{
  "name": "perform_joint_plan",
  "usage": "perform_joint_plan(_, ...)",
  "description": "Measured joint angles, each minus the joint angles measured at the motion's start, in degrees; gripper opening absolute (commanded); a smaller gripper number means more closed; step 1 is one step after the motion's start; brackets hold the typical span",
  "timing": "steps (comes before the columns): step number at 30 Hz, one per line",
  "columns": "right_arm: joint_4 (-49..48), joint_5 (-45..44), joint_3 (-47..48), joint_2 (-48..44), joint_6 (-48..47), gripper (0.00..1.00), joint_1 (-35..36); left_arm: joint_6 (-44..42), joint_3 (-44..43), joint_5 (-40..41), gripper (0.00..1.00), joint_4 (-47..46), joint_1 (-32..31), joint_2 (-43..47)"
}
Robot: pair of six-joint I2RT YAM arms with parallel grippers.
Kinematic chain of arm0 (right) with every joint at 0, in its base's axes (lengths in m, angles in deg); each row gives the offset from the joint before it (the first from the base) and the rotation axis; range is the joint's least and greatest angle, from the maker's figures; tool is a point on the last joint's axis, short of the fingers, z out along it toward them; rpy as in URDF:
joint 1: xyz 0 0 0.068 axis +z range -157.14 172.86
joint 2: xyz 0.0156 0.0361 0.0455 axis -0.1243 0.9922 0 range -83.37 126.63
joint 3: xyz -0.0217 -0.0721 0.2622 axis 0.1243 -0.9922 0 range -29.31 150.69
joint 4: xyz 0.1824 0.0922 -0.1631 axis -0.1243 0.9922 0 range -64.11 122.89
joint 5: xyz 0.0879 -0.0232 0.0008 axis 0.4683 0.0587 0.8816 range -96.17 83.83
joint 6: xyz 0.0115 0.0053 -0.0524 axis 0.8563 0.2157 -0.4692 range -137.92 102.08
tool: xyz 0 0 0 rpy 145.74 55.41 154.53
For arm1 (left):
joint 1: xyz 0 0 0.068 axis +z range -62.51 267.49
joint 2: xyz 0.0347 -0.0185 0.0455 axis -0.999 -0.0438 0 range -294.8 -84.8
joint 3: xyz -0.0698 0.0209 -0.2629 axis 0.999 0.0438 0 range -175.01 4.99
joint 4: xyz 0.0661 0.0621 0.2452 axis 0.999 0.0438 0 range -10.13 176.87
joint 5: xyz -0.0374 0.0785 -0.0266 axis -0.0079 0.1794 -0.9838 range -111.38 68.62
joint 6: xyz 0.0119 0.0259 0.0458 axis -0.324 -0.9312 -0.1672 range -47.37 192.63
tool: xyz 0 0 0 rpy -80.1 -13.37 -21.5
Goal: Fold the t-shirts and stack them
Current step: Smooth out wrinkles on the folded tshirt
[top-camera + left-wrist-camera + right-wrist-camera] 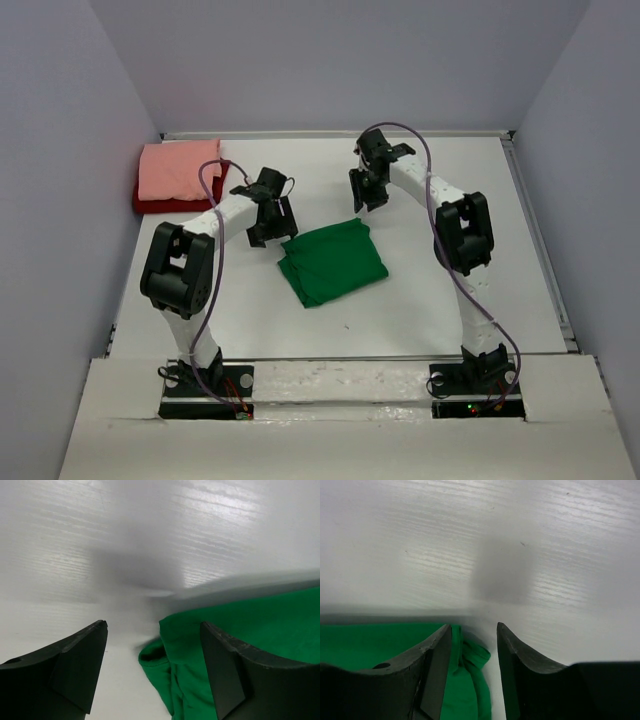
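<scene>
Green t-shirt; left claw, right claw parted by far corners

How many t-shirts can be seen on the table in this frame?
3. The green t-shirt lies folded at the middle of the table; the pink t-shirt sits on the dark red t-shirt in the far left corner. More could hide under that pile.
</scene>
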Motion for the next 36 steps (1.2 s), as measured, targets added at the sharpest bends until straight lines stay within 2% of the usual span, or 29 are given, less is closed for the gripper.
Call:
perform_joint_plan(4,0.6,-2.3,1.1,-0.1,-0.1,0.46,0.0,0.0,-1.8,2.4,0.85,1.4,0.0,0.7)
perform_joint_plan(6,1.0,-2.9,0.7,-0.6,0.0,0.45,0.0,0.0,-2.4,4.0,0.81,2.6,0.0,2.1)
perform_joint_plan(10,0.1,-3.6,-8.8,-7.9,1.4,0.43,0.0,0.2,-2.5,6.6,0.72,5.1,-0.1,7.6)
perform_joint_plan(11,0.1,-3.6,-11.1,-10.0,1.8,0.43,0.0,0.2,-2.5,6.9,0.67,5.6,-0.2,9.4)
perform_joint_plan(16,-1.2,-2.3,-20.0,-18.9,3.5,0.42,0.0,0.4,1.5,5.1,0.65,5.5,-1.1,20.1)
perform_joint_plan(18,-2.0,-1.5,-23.0,-22.1,3.8,0.37,0.0,0.6,3.4,3.5,0.58,5.8,-1.3,23.4)
perform_joint_plan(19,-2.2,-0.5,-24.4,-23.6,4.0,0.23,0.0,0.9,4.3,2.4,0.52,6.1,-1.4,24.5)
perform_joint_plan(20,-2.4,0.2,-25.5,-24.9,4.0,0.11,0.0,1.2,5.0,1.5,0.38,6.3,-1.6,25.2)
perform_joint_plan(21,-2.4,0.7,-26.1,-25.5,3.9,0.00,0.1,1.7,5.7,0.8,0.32,6.4,-1.6,25.4)
perform_joint_plan(22,-2.5,1.4,-27.0,-26.5,4.2,0.00,0.4,2.3,6.1,0.1,0.26,6.6,-1.6,25.5)
perform_joint_plan(23,-2.4,1.7,-27.5,-27.0,4.4,0.00,0.7,2.6,7.0,-1.0,0.13,6.7,-1.6,25.5)
perform_joint_plan(25,-2.3,1.9,-28.0,-27.6,4.9,0.00,1.6,3.3,8.4,-3.0,0.00,6.9,-1.7,25.5)
perform_joint_plan(29,-2.4,1.8,-28.8,-28.5,5.2,0.00,3.1,4.7,9.8,-4.9,0.00,7.7,-3.2,25.5)
perform_joint_plan(36,-2.6,2.4,-29.9,-28.0,5.0,0.00,4.0,6.9,9.5,-5.1,0.00,7.7,-10.2,24.3)
